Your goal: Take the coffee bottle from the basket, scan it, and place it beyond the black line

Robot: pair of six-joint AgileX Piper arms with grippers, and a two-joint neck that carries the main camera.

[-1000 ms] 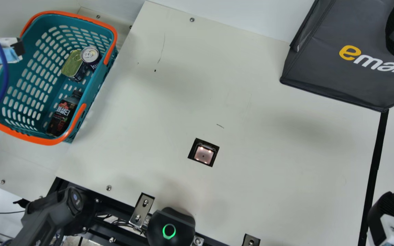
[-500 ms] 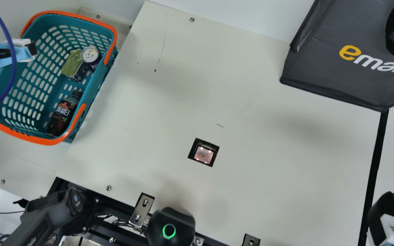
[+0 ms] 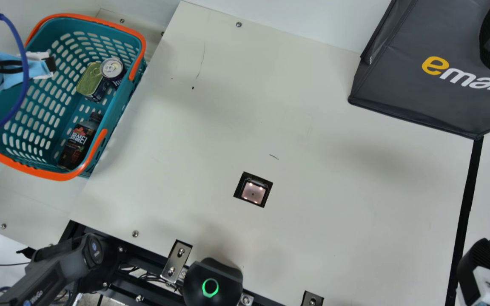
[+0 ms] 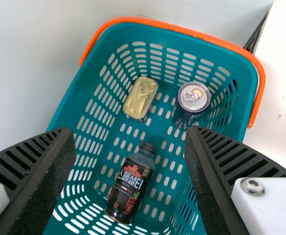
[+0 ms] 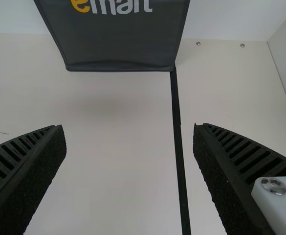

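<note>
1. hanging over the teal perforated plastic basket with orange handles point(image 3: 120, 111), the left gripper point(image 3: 50, 64) is released and holding nothing; in its wrist view, the two black ribbed fingers stand wide apart, with the bottle seen between them.
2. coffee bottle: a dark plastic bottle with a black cap and a black label with red and white print point(image 3: 77, 142), lying on the basket's floor, cap end toward the other items.
3. also in the basket: a gold-lidded rectangular tin point(image 3: 89, 80) and a dark round can with a silver top point(image 3: 112, 69), near each other.
4. right gripper point(image 3: 482, 259): released, grasping nothing, above the table near the long black line point(image 3: 466, 208); its wrist view has the line running between the spread fingers.
5. square scanner window in a black frame point(image 3: 253, 193): lit, set into the cream table point(image 3: 334, 221).
6. dark grey fabric bag point(image 3: 415, 93): at one end of the line.
</note>
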